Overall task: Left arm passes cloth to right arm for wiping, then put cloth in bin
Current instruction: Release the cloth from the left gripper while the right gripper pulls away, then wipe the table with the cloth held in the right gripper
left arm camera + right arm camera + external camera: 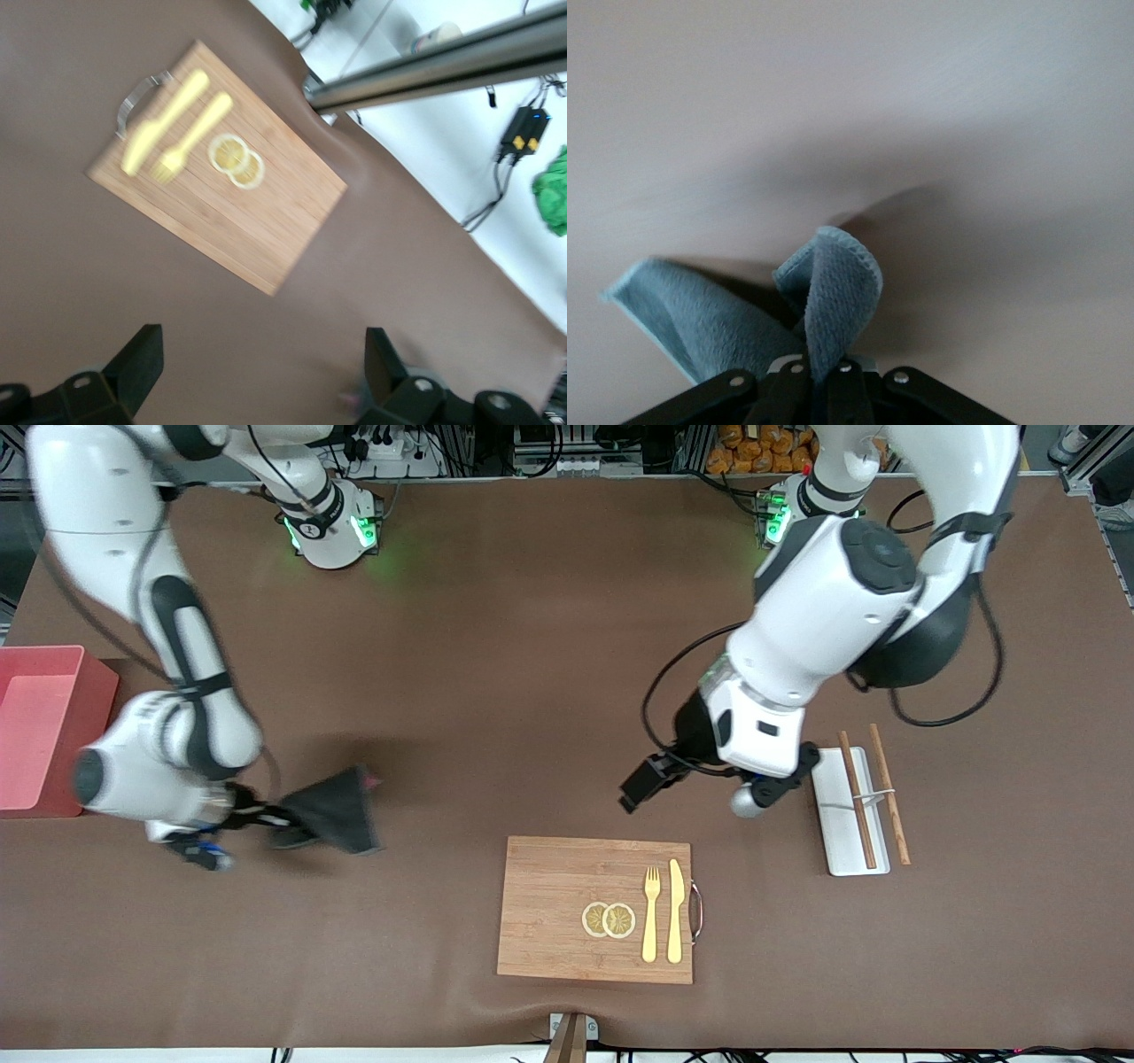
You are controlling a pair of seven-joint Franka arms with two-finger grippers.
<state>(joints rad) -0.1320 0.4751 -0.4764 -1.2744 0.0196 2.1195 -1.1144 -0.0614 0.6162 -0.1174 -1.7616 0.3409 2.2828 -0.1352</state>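
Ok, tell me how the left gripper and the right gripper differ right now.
The left gripper stands open and empty; the right gripper is shut on the cloth. The left gripper hangs over bare table between the cutting board and the white tray; the right gripper is near the pink bin. Both are black two-finger grippers on white arms.

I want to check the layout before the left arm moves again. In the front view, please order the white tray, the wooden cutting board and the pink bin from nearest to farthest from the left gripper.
From the open left gripper:
1. White tray, close beside it toward the left arm's end, holding chopsticks.
2. Wooden cutting board, nearer the front camera.
3. Pink bin, at the right arm's end of the table.
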